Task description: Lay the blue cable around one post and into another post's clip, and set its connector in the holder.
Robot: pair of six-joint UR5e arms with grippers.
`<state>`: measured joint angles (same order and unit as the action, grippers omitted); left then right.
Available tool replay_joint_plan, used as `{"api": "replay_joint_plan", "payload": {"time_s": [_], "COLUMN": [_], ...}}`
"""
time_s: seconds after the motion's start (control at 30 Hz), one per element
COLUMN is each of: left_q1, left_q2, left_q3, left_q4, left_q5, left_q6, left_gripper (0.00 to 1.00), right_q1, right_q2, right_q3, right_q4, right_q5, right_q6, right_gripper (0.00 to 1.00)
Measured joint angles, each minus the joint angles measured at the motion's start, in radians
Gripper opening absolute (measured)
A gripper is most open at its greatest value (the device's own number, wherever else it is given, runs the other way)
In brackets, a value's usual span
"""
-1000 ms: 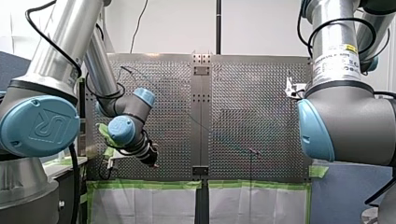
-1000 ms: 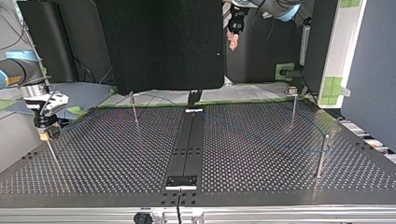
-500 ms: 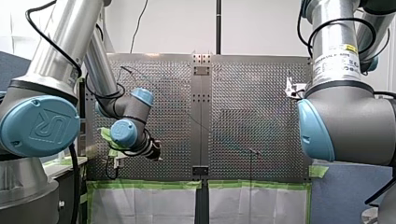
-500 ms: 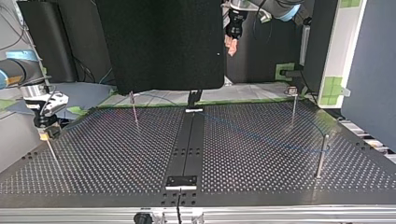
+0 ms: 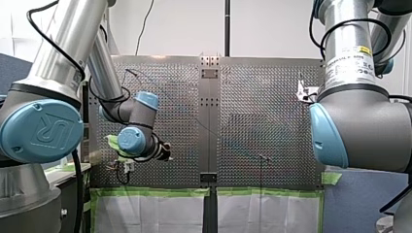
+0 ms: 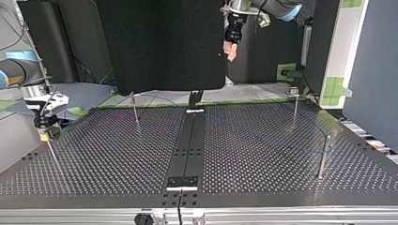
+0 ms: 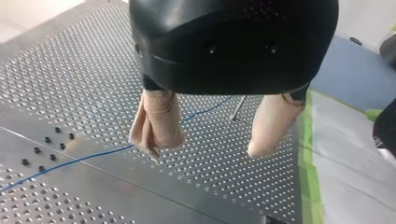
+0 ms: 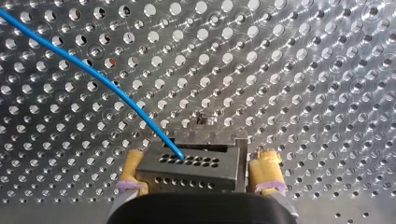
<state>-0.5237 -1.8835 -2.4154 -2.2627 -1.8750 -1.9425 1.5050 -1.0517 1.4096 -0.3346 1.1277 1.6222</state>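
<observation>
Black perforated connector of thin blue cable is gripped by right end effector; final seating judged outstanding. Left end effector is spread wide, empty.

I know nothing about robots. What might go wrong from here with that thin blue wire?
1. My right gripper has the connector between its yellow pads, and the blue cable leaves it at a sideways slant. A tug on the cable might twist the connector as it is set down.
2. My left gripper hangs open and empty above the table, so nothing guides the cable. It might slip away from the post at the top view's right.
</observation>
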Motion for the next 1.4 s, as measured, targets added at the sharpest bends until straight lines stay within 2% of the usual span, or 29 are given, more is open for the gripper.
{"api": "replay_joint_plan", "payload": {"time_s": [1.27,1.4], "left_q1": [0.026,0.031], "left_q2": [0.000,0.000], "left_q3": [0.001,0.001], "left_q4": [0.341,0.376], "left_q5": [0.004,-0.002], "left_q6": [0.005,0.018], "left_gripper": [1.00,1.00], "right_q1": [0.000,0.000], "right_q2": [0.000,0.000], "right_q3": [0.000,0.000], "right_q4": [0.000,0.000], "right_q5": [0.000,0.000], "right_q6": [0.000,0.000], "right_gripper": [0.99,0.99]}}
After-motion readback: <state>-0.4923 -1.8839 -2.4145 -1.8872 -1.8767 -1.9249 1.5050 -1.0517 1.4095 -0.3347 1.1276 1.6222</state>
